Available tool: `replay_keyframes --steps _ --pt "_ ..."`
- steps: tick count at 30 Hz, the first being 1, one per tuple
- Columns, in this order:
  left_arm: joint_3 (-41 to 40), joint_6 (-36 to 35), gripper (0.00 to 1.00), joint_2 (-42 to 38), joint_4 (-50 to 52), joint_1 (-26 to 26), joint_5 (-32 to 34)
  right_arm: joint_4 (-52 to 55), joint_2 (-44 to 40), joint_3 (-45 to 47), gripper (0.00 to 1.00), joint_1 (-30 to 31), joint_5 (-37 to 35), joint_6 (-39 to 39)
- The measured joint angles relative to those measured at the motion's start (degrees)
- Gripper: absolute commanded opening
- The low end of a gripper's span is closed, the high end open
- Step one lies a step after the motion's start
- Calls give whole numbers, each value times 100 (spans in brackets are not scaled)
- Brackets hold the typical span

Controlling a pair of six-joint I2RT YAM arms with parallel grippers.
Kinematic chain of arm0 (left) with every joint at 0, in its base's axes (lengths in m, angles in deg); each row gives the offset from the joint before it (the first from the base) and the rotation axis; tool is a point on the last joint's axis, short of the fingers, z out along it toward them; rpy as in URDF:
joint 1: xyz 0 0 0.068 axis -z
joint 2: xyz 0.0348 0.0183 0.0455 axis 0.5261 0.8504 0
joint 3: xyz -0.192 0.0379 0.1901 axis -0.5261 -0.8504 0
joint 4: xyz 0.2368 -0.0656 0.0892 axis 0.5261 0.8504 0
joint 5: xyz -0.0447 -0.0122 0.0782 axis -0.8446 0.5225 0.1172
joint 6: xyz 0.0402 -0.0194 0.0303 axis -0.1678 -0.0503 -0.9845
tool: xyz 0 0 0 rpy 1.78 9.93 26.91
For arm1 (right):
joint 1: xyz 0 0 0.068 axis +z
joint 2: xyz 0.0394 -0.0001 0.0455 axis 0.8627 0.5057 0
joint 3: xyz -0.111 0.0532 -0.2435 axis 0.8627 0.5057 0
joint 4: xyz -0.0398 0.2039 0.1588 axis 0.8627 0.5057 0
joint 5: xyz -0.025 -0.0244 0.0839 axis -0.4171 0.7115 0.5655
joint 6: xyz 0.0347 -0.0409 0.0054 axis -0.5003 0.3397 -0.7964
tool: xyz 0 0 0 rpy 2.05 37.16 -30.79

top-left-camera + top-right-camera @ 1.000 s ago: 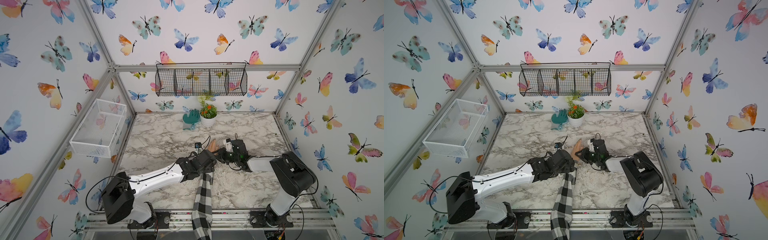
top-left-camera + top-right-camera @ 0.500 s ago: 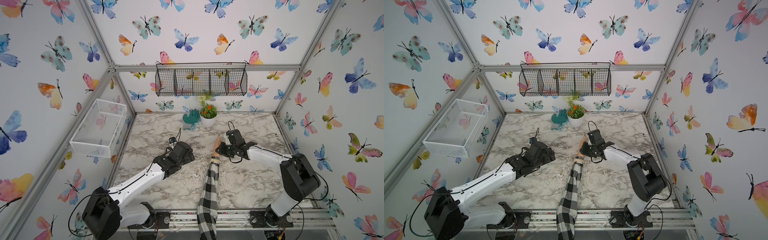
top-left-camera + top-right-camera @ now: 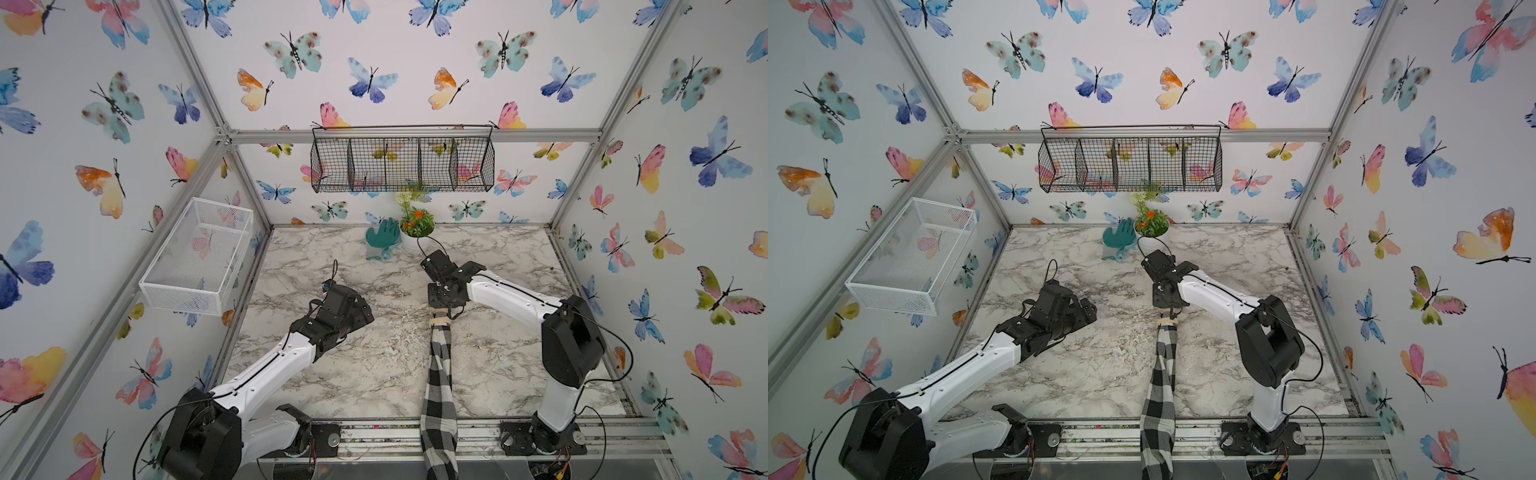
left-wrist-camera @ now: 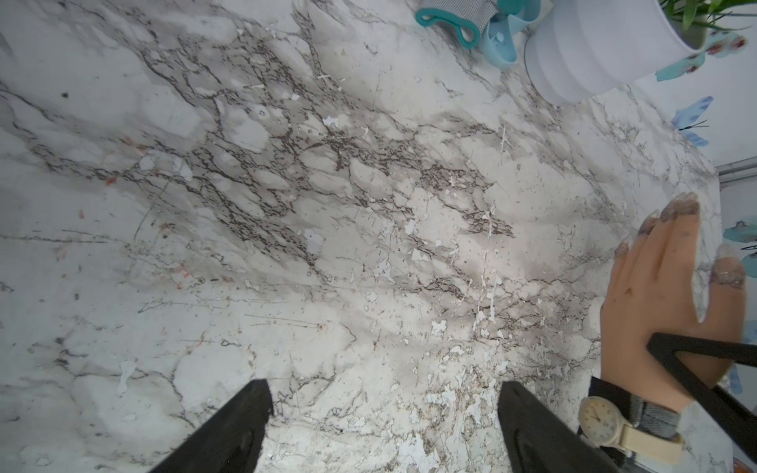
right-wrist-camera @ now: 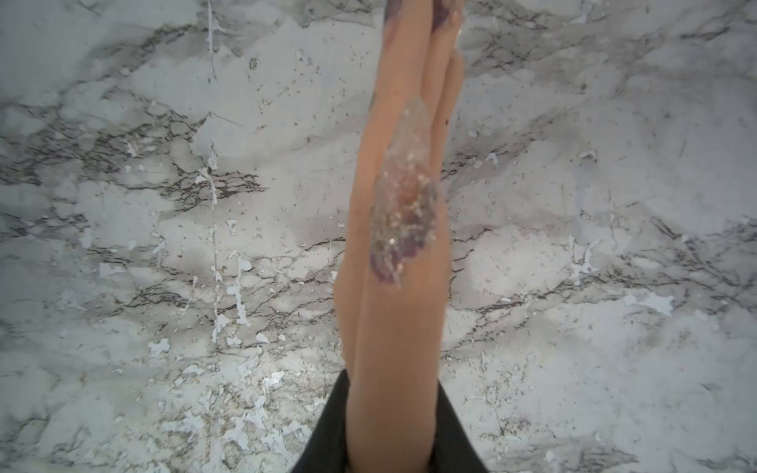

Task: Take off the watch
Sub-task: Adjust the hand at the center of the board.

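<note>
Two top views look steeply down from above the six o'clock edge over the whole marble table [image 3: 374, 374]; both wrist cameras face it closely, sharing the mannequin hand [image 4: 651, 311].

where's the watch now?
In a top view the watch is strapped between the mannequin hand and the checked sleeve, just right of centre, near the right arm.

Black wire basket [image 3: 402, 164] on the back wall, potted plant [image 3: 417, 224] under it, a teal hand-shaped thing [image 3: 383, 239] just beside (orange flowers, white pot). White mesh basket [image 3: 199, 257] on the side wall. A checked sleeve [image 3: 438, 395] ending in a mannequin hand [image 4: 655, 311] stretches over the marble table [image 3: 365, 374].
</note>
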Motion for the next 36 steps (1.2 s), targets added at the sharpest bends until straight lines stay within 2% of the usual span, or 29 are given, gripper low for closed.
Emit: replay_keyframes --steps 4,5,7,11,22,29,36 --pt "-114 -28 89 -140 -98 -249 -184 334 658 -380 22 321 -424 -63" --pt "-131 -35 89 -168 -129 -302 -225 378 769 -476 25 365 -494 -90" --pt "-203 -55 89 -254 -232 -428 -319 570 922 -715 40 476 -632 -144" --pt "-280 -68 89 -380 -304 -568 -463 734 1198 -1115 53 647 -695 -205" --pt "-282 -101 89 -407 -358 -730 -649 481 1541 -1576 60 1016 -175 -295" --pt "-240 -125 89 -348 -251 -737 -710 -20 1213 -1231 64 1014 190 -267" --pt "120 -229 89 96 -243 -734 -1036 -577 -72 -210 70 730 455 -46"
